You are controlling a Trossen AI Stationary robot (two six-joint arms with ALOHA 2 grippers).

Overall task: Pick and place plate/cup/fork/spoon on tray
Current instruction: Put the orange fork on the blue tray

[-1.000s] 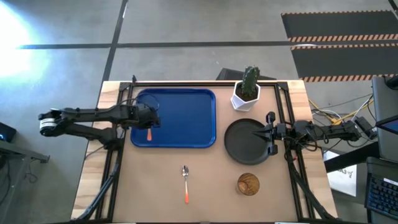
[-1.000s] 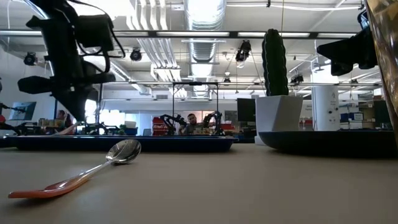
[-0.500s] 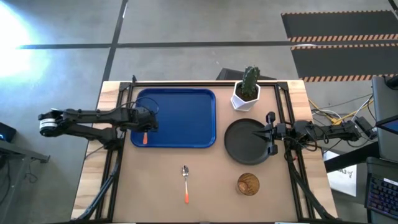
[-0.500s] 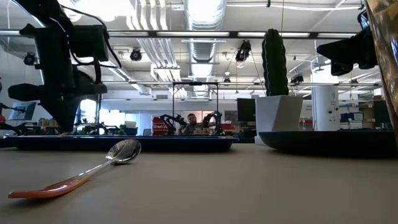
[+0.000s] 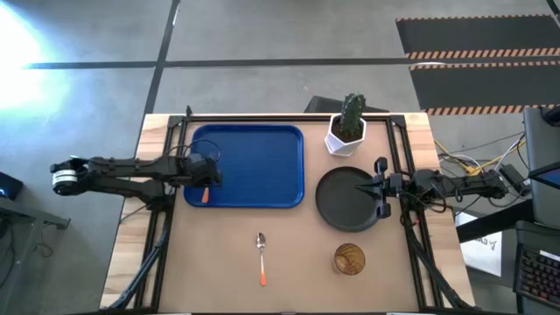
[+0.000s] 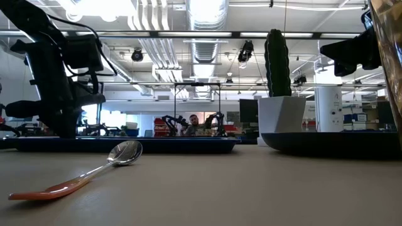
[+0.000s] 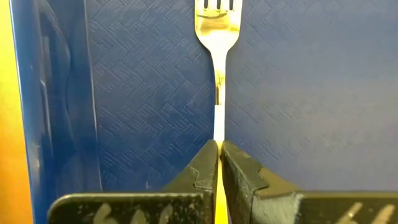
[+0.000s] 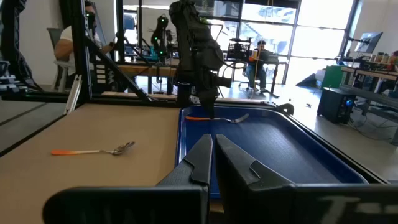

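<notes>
The blue tray (image 5: 254,157) lies at the table's far left. My left gripper (image 7: 219,144) reaches down over the tray's near left corner, shut on the orange-handled fork (image 5: 204,196). The fork's tines (image 7: 217,9) point toward the far edge. The black plate (image 5: 341,206) rests flat to the right of the tray. My right gripper (image 5: 363,186) hangs shut and level above it, holding nothing. The spoon (image 5: 261,258) and the amber cup (image 5: 349,259) lie on the table near its front edge. My left gripper pinches the fork between its two fingers where the metal neck (image 7: 219,127) meets the orange handle. The fingers come steeply from above and lie across the fork. The fork lies about level, low over the tray floor (image 8: 214,117). Whether it rests there, I cannot tell.
A white pot with a green cactus (image 5: 347,127) stands at the far edge, behind the plate. Black frame rails (image 5: 157,236) run along both sides of the table. Bare tabletop lies between the spoon and the tray's near rim.
My left gripper has sunk toward the tray floor and drifted a little toward the tray's near left corner, staying shut on the fork. The fork has gone down with it.
</notes>
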